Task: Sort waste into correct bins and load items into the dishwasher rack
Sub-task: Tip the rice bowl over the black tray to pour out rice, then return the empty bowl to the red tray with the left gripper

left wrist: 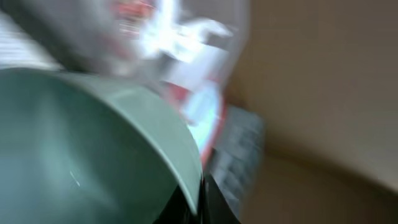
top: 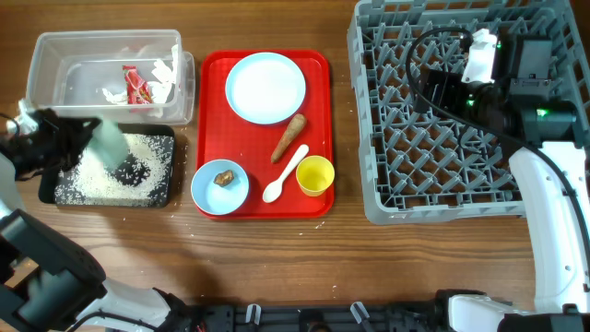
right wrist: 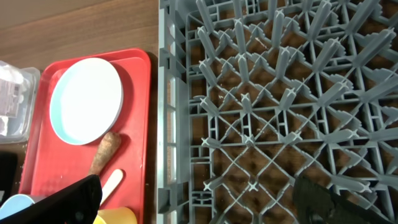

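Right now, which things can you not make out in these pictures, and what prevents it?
Left pincer: overhead, motion blur and the pale green bowl hide its grip.
Clear tub: left wrist, smeared by motion blur.
Yellow cup: right wrist, cut off by the bottom edge.
Brown lump: overhead, too small to identify.

Pale green bowl (top: 111,146) hangs over grain-strewn black tray (top: 171,171).

The wooden table (top: 277,249) carries four things directly. A clear tub (top: 106,37) sits at the far left with a black tray (top: 171,175) just in front of it. A red serving tray (top: 214,111) lies mid-table. The grey rack (top: 433,207) fills the right side.
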Tool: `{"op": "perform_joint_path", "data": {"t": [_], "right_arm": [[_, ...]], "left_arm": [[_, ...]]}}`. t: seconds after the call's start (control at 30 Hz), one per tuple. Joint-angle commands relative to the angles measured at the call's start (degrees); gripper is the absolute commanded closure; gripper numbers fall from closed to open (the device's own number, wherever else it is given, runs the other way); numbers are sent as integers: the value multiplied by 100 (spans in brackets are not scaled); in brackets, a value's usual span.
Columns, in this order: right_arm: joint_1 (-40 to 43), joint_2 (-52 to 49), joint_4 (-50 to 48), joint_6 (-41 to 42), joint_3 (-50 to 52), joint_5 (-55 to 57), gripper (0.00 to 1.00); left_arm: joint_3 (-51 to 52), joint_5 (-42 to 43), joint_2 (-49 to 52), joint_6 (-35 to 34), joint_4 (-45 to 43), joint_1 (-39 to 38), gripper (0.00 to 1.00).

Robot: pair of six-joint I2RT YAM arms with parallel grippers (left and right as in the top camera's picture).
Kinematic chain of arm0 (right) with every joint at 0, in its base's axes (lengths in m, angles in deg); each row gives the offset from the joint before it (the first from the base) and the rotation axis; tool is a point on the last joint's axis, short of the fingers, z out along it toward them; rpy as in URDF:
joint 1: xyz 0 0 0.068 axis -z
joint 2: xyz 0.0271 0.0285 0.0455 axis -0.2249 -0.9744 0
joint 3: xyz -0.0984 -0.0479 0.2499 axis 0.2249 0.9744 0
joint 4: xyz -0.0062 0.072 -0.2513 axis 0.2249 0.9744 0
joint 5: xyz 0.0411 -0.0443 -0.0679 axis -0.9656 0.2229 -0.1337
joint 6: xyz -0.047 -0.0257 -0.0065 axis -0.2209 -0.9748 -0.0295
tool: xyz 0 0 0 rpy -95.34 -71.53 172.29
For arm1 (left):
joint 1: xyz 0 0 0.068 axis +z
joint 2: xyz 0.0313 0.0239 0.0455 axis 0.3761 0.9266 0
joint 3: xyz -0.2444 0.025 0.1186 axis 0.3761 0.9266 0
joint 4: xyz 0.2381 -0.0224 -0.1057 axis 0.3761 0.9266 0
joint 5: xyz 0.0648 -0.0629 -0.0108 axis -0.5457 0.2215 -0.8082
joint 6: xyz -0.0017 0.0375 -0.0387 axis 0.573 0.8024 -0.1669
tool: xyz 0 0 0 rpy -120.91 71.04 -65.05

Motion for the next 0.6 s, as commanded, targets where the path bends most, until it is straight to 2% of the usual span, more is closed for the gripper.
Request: {"op": "perform_joint_path", "data": {"t": [0.0,0.17,0.33,0.43,0.57], "right_arm": [[-31,-48,-17,98,-81,33,0],[-31,-48,-15,98,-81,33,0],[-31,-48,-9,98,-81,33,0],[-31,-48,-13,101,-81,31,0],[-31,-48,-15,101,-81,31,0]], "left_arm": [[26,1709,-42,538,-44,-48,96],[26,2782,-42,542,-299,-175,96],[24,2881,-68,474,-247,-487,96],[24,1930,-229,468,-249,-1327,96],[24,-321,-308,-61,-531,-2911,96]]}}
